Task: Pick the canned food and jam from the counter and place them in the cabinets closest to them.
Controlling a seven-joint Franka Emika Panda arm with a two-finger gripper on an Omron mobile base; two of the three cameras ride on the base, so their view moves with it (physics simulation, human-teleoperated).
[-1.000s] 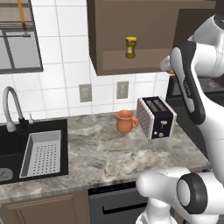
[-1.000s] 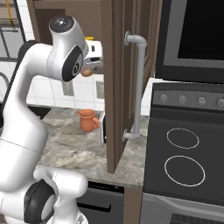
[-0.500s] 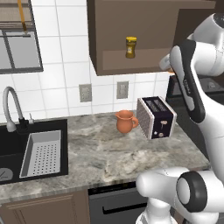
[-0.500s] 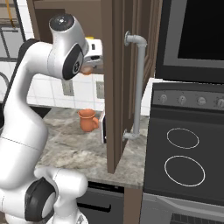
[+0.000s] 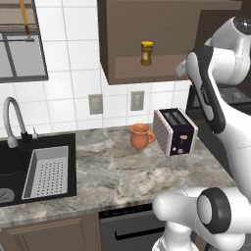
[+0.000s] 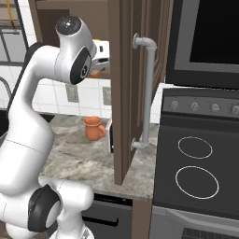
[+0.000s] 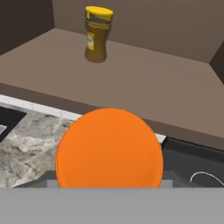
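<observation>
jam point(image 7: 109, 148): orange, clamped in gripper point(image 6: 103, 57) at cabinet point(image 5: 147, 73) shelf edge | amber jar point(image 5: 146, 53): upright on shelf | counter point(image 5: 108, 171): clay jug point(image 5: 140, 136), toaster point(image 5: 175, 131)

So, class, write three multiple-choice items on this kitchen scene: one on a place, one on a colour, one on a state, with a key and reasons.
1. Where does the amber jar with the yellow lid stand?
A. on the cabinet shelf
B. in the sink
C. on the stove

2. What colour is the jug beside the toaster?
A. blue
B. terracotta orange
C. white

3. What is the state of the jam?
A. lying on the counter
B. held in the claw, short of the shelf
C. standing on the shelf

Key: 1 A, the left base view shows it on the open shelf. 2 B, both base views show its orange-brown body. 3 B, the hand view shows the orange jar right at the claw, with the shelf edge beyond it.
</observation>
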